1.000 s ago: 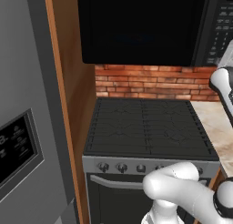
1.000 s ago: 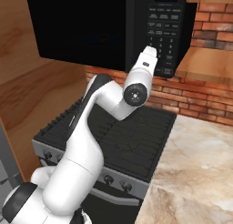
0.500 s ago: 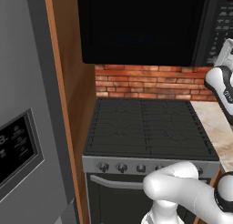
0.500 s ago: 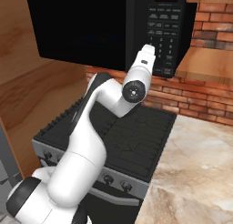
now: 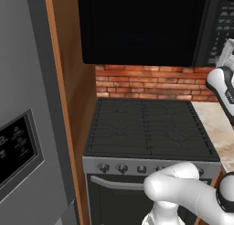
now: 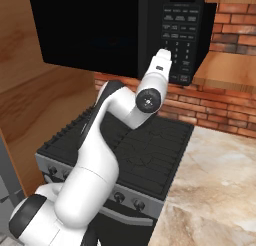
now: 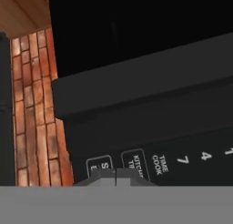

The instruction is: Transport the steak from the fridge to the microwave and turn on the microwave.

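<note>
White hand (image 6: 163, 57) shut, empty, at microwave (image 6: 90, 30) keypad (image 6: 179, 40).

Two base cameras look forward and down from behind the arm, one from each side; both take in the black stove (image 5: 148, 128) below the tool (image 6: 164, 57) and the microwave (image 5: 146, 27). The hand camera faces the microwave's keypad (image 7: 154, 159) at very close range.
</note>
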Motion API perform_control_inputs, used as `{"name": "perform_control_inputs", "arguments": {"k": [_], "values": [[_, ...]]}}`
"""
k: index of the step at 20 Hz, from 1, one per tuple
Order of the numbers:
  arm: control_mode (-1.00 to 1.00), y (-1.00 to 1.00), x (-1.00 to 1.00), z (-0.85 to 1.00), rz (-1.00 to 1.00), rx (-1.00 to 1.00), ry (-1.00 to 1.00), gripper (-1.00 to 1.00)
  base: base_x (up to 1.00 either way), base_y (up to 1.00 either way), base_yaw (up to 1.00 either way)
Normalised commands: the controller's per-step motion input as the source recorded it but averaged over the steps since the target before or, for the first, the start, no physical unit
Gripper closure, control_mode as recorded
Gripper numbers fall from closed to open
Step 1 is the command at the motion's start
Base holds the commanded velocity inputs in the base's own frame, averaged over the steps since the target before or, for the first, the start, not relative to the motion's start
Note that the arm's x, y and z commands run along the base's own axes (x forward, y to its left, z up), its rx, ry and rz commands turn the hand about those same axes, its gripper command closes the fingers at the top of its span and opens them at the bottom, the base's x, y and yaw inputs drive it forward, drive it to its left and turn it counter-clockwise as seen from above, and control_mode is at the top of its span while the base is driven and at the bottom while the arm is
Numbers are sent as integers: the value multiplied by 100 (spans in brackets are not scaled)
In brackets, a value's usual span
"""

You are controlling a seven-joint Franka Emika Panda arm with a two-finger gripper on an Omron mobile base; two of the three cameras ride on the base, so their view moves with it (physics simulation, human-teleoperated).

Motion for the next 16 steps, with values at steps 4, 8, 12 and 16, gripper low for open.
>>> {"name": "perform_control_inputs", "arguments": {"k": [4,8,12,16], "values": [[-100,-4,7,-11,-1,-6,8,100,0,0,0],[-100,-4,20,-9,-1,-6,12,100,0,0,0],[-100,-3,33,-2,-2,-4,8,100,0,0,0],[-100,-6,46,-6,-2,-5,2,100,0,0,0]]}}
